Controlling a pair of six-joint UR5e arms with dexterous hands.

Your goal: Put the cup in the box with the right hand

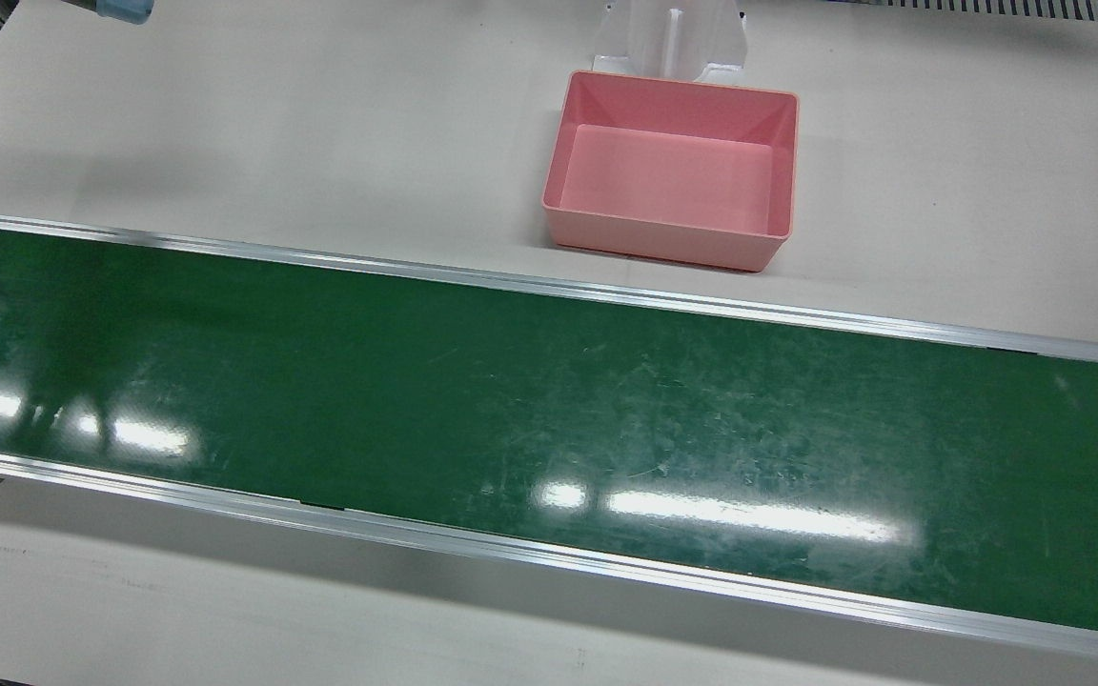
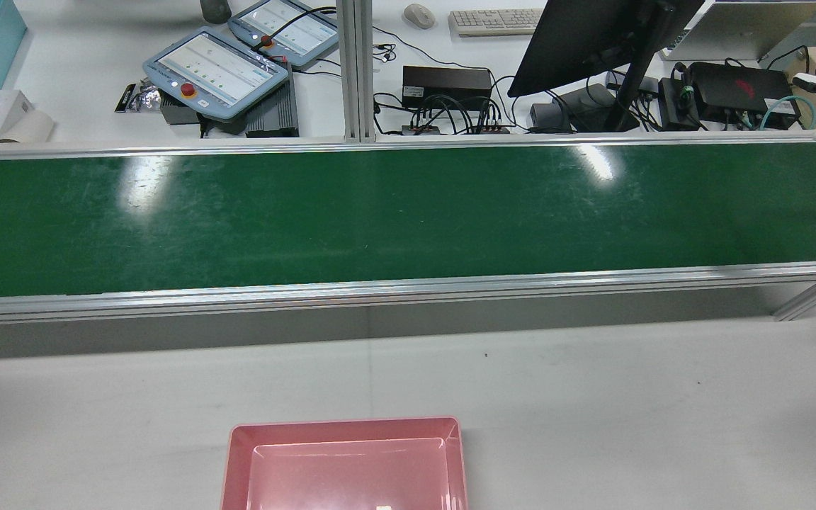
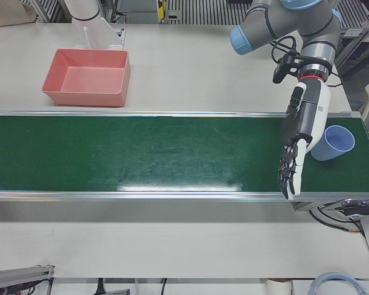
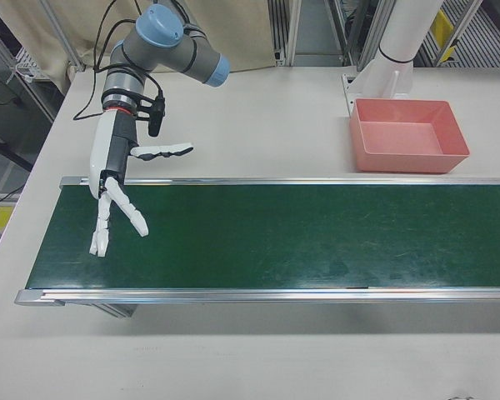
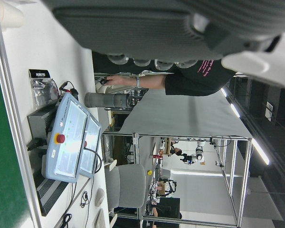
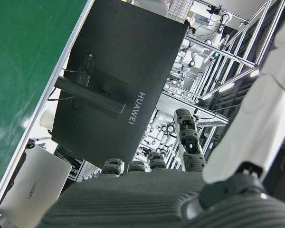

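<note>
Cup (image 3: pixel 333 142) (blue, round) by left hand (image 3: pixel 298 138).

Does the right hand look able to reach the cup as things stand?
Probably not: the cup sits on the belt beside the left hand, while the right hand hangs open over the opposite end.

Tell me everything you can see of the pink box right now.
The pink box is a rectangular open-topped bin of smooth, glossy plastic by the look of it, with sloped walls and a flat floor. It sits upright and empty on the white table, on the robot's side of the green conveyor belt, apart from its rail. A white pedestal base stands just behind it. Neither hand is near it.
</note>
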